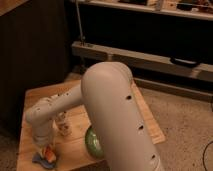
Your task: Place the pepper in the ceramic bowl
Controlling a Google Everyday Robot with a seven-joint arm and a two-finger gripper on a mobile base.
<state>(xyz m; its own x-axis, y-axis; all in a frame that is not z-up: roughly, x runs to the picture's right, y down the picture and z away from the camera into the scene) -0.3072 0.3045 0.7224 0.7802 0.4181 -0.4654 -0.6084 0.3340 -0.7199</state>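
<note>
The pepper (49,152) is a small orange-red piece at the front left of the wooden table (75,100). It lies on or just by a blue-grey cloth (41,160). My gripper (45,146) is down right at the pepper, at the end of the white arm (112,110). The arm's wrist hides most of the gripper. The green ceramic bowl (91,142) sits to the right of the pepper, near the table's front edge. The big arm link covers its right part.
A translucent white plastic cup (63,126) stands between the gripper and the bowl, slightly behind them. A dark cabinet stands to the left, and a metal shelf rail (150,60) runs behind the table. Speckled floor lies to the right.
</note>
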